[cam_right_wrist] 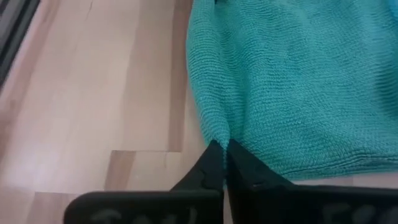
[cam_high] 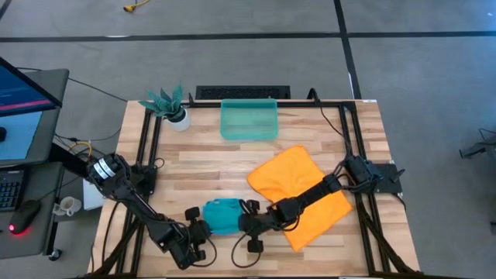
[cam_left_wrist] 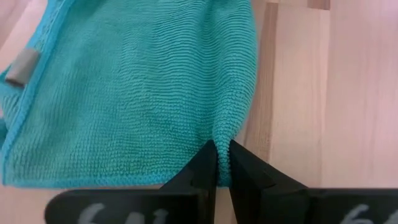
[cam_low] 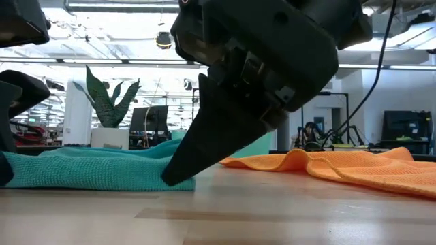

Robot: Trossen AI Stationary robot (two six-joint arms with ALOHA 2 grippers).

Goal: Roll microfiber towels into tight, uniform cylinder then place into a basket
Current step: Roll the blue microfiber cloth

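The teal-blue towel (cam_high: pixel 222 215) lies bunched on the table near its front edge, between my two grippers. My left gripper (cam_high: pixel 203 228) is shut on its left side and my right gripper (cam_high: pixel 245 223) on its right side. The larger orange towel (cam_high: pixel 301 194) lies spread on the table to the right, partly under my right arm. The translucent teal-green basket (cam_high: pixel 249 118) stands at the far middle of the table. My left gripper pinches a raised fold of the teal towel (cam_left_wrist: pixel 219 132) between its two fingertips, at the towel's edge, coming in low from the table's left. The towel rests on the table, slack. My right gripper pinches a raised fold at the teal towel's other edge (cam_right_wrist: pixel 219 132) between its two fingertips. It slants down from the table's right (cam_low: pixel 178 175). The towel lies on the table, slack.
A teal-leaved plant in a white pot (cam_high: pixel 172 107) stands at the far left of the table. Dark rails run along the table's left and right sides. Bare wood lies between the basket and the towels.
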